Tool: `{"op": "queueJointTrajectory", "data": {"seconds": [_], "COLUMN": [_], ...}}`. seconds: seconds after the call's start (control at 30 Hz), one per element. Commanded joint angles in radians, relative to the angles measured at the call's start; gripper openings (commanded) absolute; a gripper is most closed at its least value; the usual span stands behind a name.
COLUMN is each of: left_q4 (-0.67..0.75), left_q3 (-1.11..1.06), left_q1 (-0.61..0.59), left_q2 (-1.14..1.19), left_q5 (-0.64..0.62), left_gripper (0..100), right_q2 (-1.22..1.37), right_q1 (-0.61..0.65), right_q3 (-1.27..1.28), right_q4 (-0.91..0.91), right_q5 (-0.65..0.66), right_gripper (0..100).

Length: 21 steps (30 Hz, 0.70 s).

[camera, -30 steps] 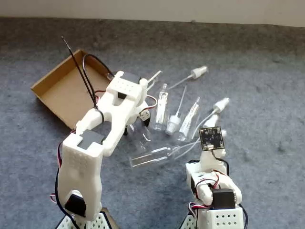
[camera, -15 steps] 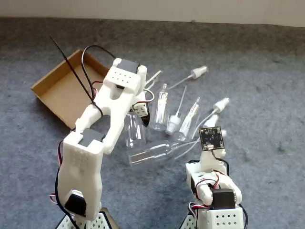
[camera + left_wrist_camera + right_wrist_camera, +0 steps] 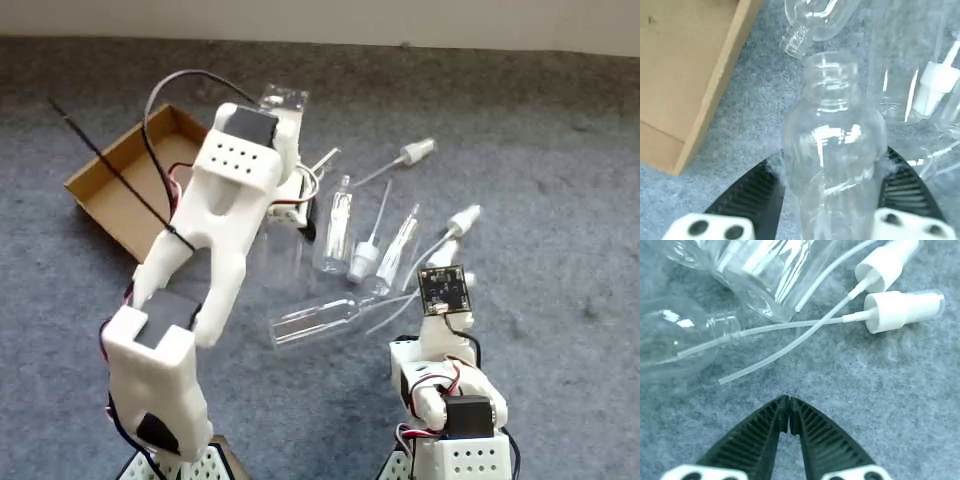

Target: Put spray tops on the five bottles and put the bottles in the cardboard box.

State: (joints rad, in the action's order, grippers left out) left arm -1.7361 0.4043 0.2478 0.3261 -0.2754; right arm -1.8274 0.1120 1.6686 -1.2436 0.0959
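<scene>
My left gripper (image 3: 832, 185) is shut on a clear open-necked bottle (image 3: 835, 145), which it holds above the carpet beside the cardboard box (image 3: 685, 75). In the high view this bottle (image 3: 283, 258) hangs under the raised left arm, just right of the box (image 3: 125, 190). My right gripper (image 3: 789, 412) is shut and empty, low over the carpet. Just ahead of it lie two white spray tops (image 3: 902, 310) with long tubes. One tube runs into the neck of a lying bottle (image 3: 670, 337).
More clear bottles (image 3: 338, 225) lie in a loose cluster mid-table, one of them on its side (image 3: 315, 320). White spray tops are scattered at the back right (image 3: 418, 150) and right (image 3: 465, 218). The right arm's base (image 3: 450, 410) stands at the front edge.
The left arm has risen and lifted the bottle off the carpet, swinging up and slightly toward the box. The right arm has not moved.
</scene>
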Motion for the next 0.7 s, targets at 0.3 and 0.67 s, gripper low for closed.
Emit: {"op": "queueJointTrajectory", "data": {"seconds": [0.3, 0.67], "left_q4": [-0.011, -0.009], "left_q3": [-0.277, -0.507], "left_q1": [0.035, -0.005], "left_q2": [-0.507, -0.845], "left_q5": [0.049, 0.241], "left_gripper": [20, 19], "right_q2": [-0.010, -0.010], "right_q1": [-0.013, -0.013], "right_q3": [0.110, 0.110], "right_q4": [-0.007, -0.007], "right_q5": [0.009, 0.009], "right_gripper": [0.5, 0.5]}}
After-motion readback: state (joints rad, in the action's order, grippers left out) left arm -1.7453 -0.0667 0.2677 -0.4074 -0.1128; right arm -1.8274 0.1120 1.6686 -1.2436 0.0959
